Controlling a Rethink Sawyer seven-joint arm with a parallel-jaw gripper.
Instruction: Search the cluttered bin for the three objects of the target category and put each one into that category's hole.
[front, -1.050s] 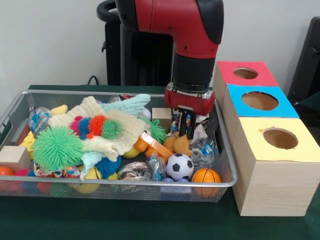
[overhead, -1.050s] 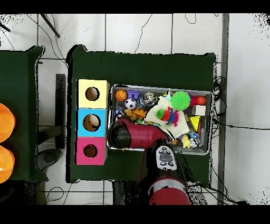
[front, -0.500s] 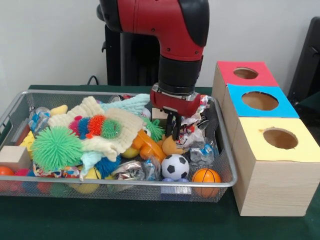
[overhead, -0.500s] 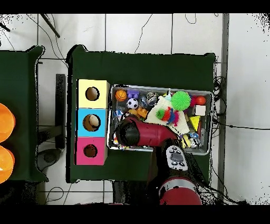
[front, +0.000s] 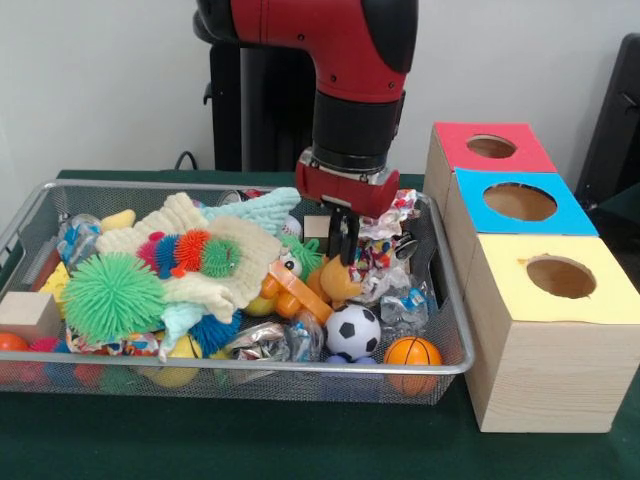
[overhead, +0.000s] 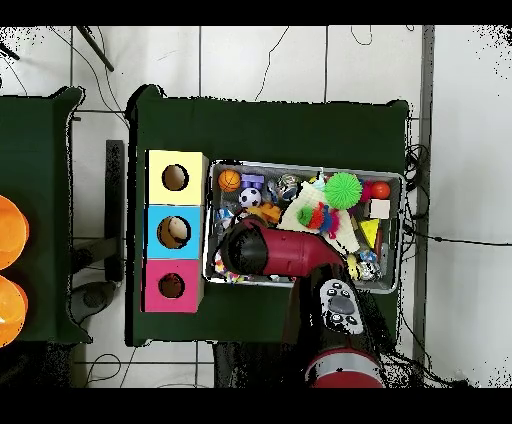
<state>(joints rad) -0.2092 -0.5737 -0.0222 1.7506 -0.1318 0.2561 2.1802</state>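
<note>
The gripper (front: 342, 246) hangs over the right half of the wire bin (front: 447, 300), its two dark fingers (front: 334, 236) drawn close together on the top of an orange toy (front: 338, 282), which lies just below the jaws in the clutter. The step in hand looks like pushing clutter aside to search for the target objects. A soccer ball (front: 353, 332) lies below the jaws and crinkly wrappers (front: 385, 255) sit just beside them. Next comes more searching in the bin; which hole (front: 561, 276) suits the toy I cannot tell.
</note>
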